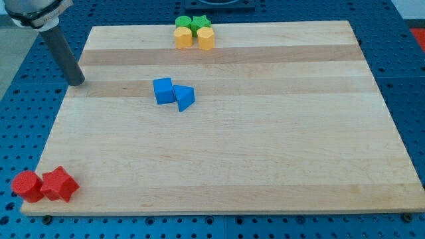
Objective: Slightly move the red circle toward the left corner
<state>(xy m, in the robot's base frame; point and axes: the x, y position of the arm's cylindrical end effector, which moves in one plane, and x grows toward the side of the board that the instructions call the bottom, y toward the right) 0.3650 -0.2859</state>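
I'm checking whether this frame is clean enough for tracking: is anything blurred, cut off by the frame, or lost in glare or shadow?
Camera view: lighting is even and soft, no glare on the wooden board; my tip is sharp, far above the red circle, and casts only a faint shadow; the red circle overhangs the board's bottom-left corner beside the red star, both edges crisp; the rod's top is cropped by the frame.

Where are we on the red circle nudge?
Not started yet: the red circle sits at the board's bottom-left corner, partly over the edge, touching the red star. Nothing in hand: my tip rests far off near the view's upper left, well left of the blue blocks. Left: the whole nudge.
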